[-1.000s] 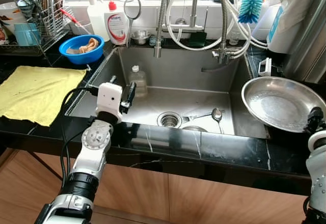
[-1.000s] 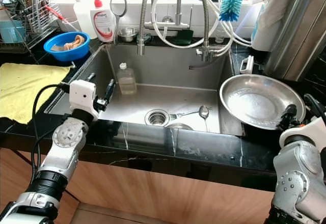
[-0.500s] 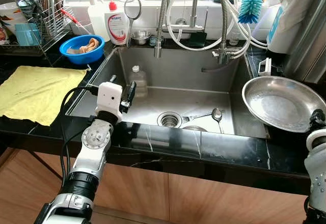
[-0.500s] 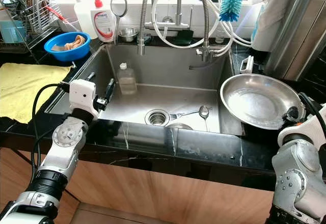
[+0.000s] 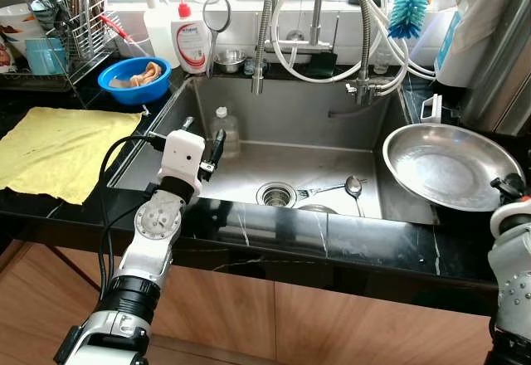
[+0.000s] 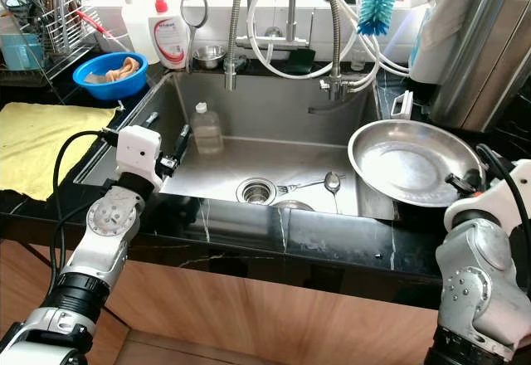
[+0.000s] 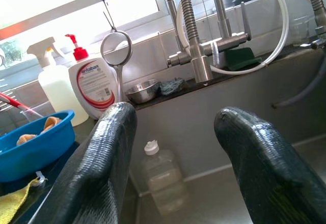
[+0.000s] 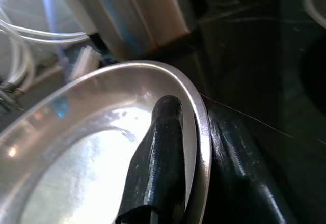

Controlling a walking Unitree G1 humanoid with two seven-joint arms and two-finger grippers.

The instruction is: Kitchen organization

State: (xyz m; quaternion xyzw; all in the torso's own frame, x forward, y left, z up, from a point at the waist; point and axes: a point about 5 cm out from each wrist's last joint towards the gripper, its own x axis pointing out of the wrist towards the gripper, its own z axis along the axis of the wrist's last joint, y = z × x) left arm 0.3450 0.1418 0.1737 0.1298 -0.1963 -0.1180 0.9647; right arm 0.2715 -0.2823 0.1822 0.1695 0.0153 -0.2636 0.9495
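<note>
A wide steel bowl (image 5: pixel 448 166) rests on the black counter right of the sink (image 5: pixel 332 124), its left edge hanging over the basin. My right gripper (image 5: pixel 504 187) is shut on the bowl's near right rim; in the right wrist view one finger (image 8: pixel 160 147) lies inside the bowl (image 8: pixel 76 147) and the other under the rim. My left gripper (image 5: pixel 203 137) hovers open over the sink's left side with nothing between its fingers (image 7: pixel 107 147). Just beyond it a clear plastic bottle (image 5: pixel 224 130) stands in the basin. A spoon (image 5: pixel 353 187) and a fork (image 5: pixel 319 189) lie near the drain.
A yellow cloth (image 5: pixel 58 149) covers the counter at left, with a blue bowl (image 5: pixel 133 79), a soap bottle (image 5: pixel 191 41) and a dish rack (image 5: pixel 50 33) behind it. Faucet hoses (image 5: pixel 332 25) and a blue brush (image 5: pixel 408 8) hang over the sink. A tall steel appliance (image 5: pixel 502 66) stands far right.
The steel bowl has slid left toward the sink with my right gripper on its rim. My left gripper has shifted slightly up and to the right.
</note>
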